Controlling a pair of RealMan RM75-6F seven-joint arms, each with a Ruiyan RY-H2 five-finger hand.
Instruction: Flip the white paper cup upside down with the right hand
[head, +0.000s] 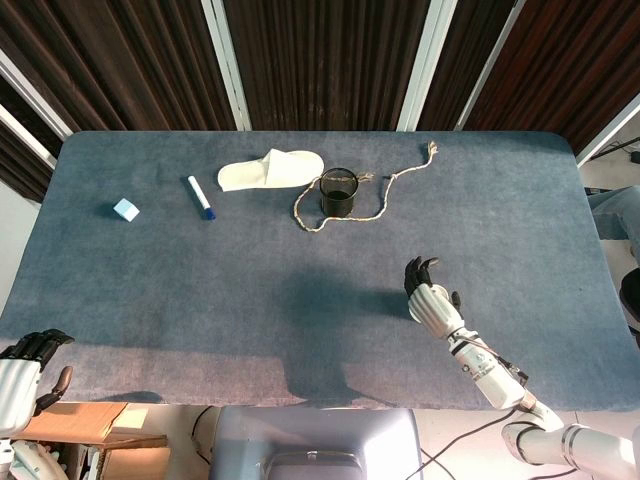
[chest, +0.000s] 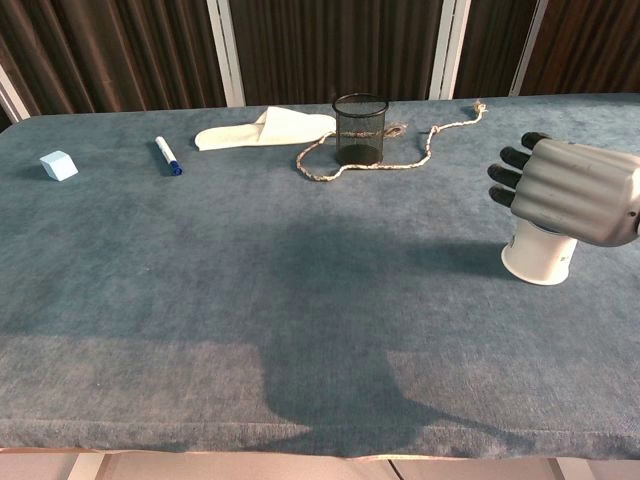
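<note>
**Right hand at the cup, flip seems close to finished**

The white paper cup (chest: 538, 257) stands on the blue table (head: 200, 290) on the right side, about midway back, with its wide rim down on the cloth, so I judge it is already upside down. The right hand (chest: 570, 190) is over the top of the cup and covers its upper part. In the chest view the dark fingertips (chest: 508, 172) look loosely extended past the cup, but whether the hand grips it or only rests above it, I cannot tell. In the head view the cup is mostly hidden under the hand (head: 428, 295).

The step in hand seems to be the release. The next move calls for fingers fully free of the cup and a straight lift, so the light cup does not tip.

The left hand (head: 25, 365) waits at the front left corner, fingers curled, holding nothing.
</note>
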